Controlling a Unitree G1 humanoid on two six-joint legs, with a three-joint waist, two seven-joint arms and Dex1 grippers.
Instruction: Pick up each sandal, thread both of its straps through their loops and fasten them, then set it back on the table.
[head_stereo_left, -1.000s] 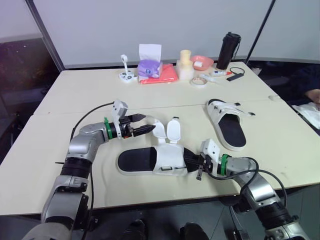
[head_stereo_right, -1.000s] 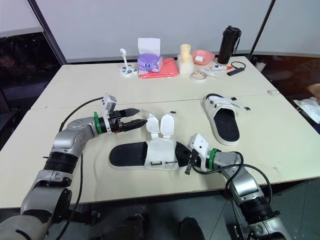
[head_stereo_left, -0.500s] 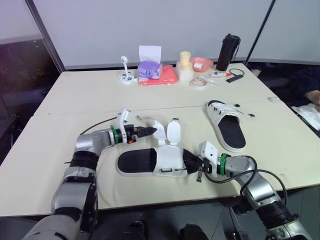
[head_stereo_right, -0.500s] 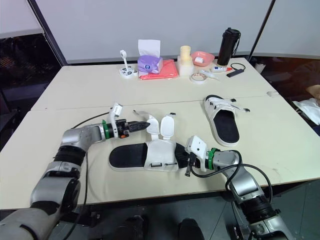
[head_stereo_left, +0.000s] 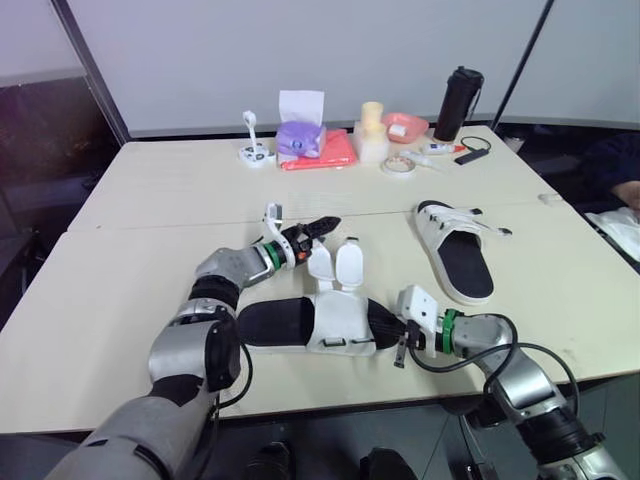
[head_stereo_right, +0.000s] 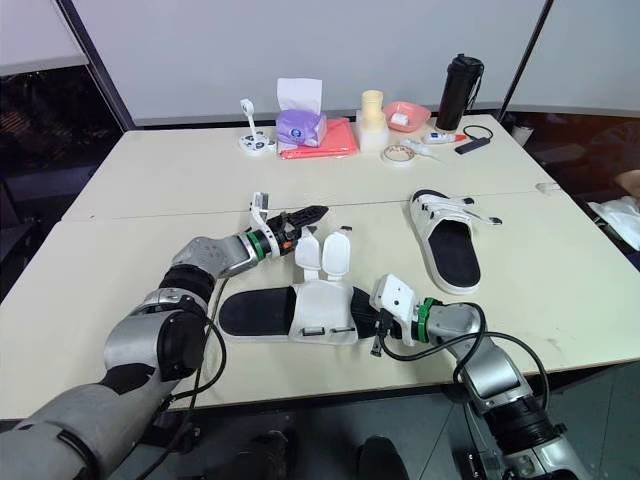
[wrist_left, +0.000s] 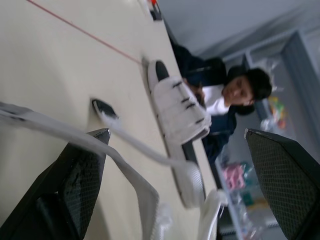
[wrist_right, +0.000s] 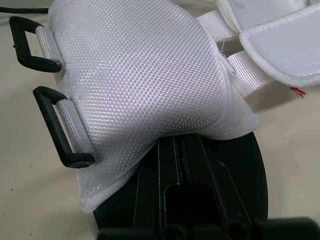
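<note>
Left gripper (head_stereo_left: 332, 222), swung to 12 o'clock of the white-mesh, black-soled sandal (head_stereo_left: 300, 322) the right gripper (head_stereo_left: 388, 324) clamps, hangs open astride a white fabric strap (wrist_left: 55, 130); pinching and threading come next.

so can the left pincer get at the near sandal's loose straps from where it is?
Probably yes. The left pincer is open and hangs close beside the straps, which stand up off the near sandal. Nothing lies between them.
</note>
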